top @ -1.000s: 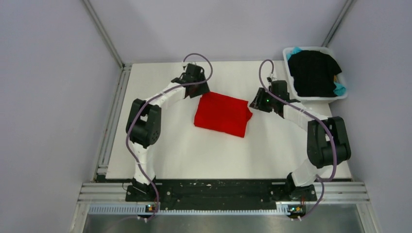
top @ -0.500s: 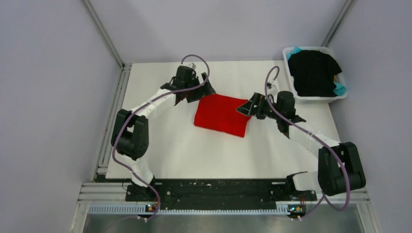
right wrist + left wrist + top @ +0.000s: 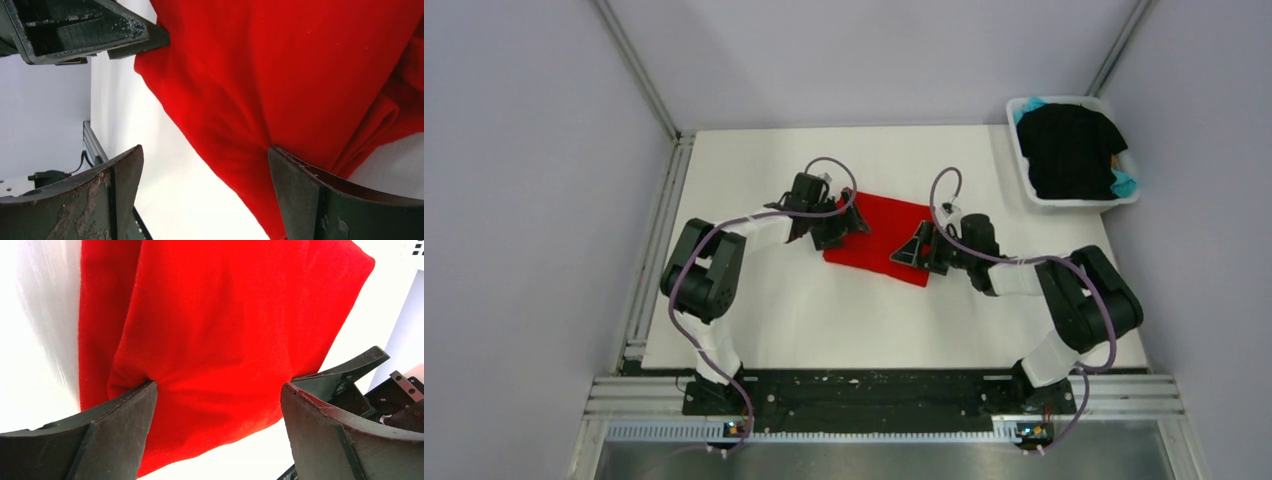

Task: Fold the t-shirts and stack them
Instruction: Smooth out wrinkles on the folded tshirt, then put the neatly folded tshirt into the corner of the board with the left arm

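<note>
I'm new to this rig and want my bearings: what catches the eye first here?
A folded bright red t-shirt lies central on the table, with the left gripper and right gripper open over its two ends. At the far right corner, a white tub holds a black t-shirt and some teal cloth.

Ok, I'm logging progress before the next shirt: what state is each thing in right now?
red t-shirt, folded, lying flat on the table.
black t-shirt, unfolded, heaped in the tub.
teal t-shirt, unfolded, mostly buried under the black one.
left gripper, open, astride the red t-shirt's edge.
right gripper, open, astride its opposite edge.
</note>
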`<state>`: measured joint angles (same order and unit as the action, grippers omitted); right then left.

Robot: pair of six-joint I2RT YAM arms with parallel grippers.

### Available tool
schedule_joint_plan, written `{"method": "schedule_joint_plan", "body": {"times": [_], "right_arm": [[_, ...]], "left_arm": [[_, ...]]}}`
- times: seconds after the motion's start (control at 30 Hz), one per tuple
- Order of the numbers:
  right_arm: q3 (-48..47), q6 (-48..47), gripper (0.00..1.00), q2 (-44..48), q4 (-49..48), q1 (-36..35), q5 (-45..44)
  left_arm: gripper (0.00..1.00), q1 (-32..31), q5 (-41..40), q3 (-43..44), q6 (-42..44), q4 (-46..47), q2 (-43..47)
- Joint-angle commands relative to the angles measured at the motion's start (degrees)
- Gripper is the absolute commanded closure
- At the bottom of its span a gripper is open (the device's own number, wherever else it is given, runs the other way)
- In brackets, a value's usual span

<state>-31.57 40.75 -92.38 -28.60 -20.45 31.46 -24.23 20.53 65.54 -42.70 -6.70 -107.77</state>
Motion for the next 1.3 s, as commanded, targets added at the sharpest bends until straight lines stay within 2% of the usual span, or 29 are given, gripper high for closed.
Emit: {"method": "schedule_joint_plan", "body": {"times": [0.0, 0.13, 0.33, 0.47, 0.6, 0.7, 0.83, 0.9, 1.03, 1.13, 1.27], "right_arm": [[4.6, -1.9, 0.06, -0.7, 5.1, 0.2, -10.0], [8.3, -3.6, 0.06, 4.7, 8.3, 0.2, -12.3], [9.4, -6.8, 0.06, 19.8, 18.5, 0.0, -12.8], [6.6, -9.4, 0.03, 33.4, 27.3, -0.1, -16.3], [6.4, -10.2, 0.01, 45.6, 33.3, -0.1, -21.2], [7.7, -10.3, 0.01, 51.9, 35.1, -0.1, -23.8], [8.7, -9.9, 0.01, 54.8, 36.4, -0.1, -26.2], [8.6, -9.9, 0.01, 54.6, 36.5, -0.1, -26.0], [8.4, -10.1, 0.01, 53.5, 36.7, -0.1, -24.9], [8.2, -10.3, 0.01, 52.6, 36.7, -0.1, -25.1], [8.0, -10.6, 0.01, 51.6, 36.3, -0.1, -25.7]], "left_arm": [[0.01, 0.1, -4.1, -7.2, -0.5, -1.0, 1.6], [0.01, 0.0, -8.1, -12.8, -0.1, -2.5, 5.9], [0.04, -1.8, -4.8, -24.4, -1.2, 0.8, 14.6], [0.04, -5.3, -10.4, -24.3, 0.8, -4.8, 23.0], [0.01, -5.9, -15.3, -23.5, 0.8, -8.9, 31.0], [0.01, -5.5, -24.6, -21.7, -0.7, -13.2, 33.5], [0.01, -4.1, -29.6, -19.3, -1.6, -15.7, 30.7], [0.01, -3.0, -28.7, -18.6, -1.7, -14.6, 27.8], [0.09, -2.0, -26.1, -16.7, -1.7, -11.0, 20.9], [0.22, -1.7, -25.4, -14.1, -1.9, -10.4, 14.8], [0.44, -1.5, -21.0, -10.8, -1.5, -8.9, 7.6]]}}
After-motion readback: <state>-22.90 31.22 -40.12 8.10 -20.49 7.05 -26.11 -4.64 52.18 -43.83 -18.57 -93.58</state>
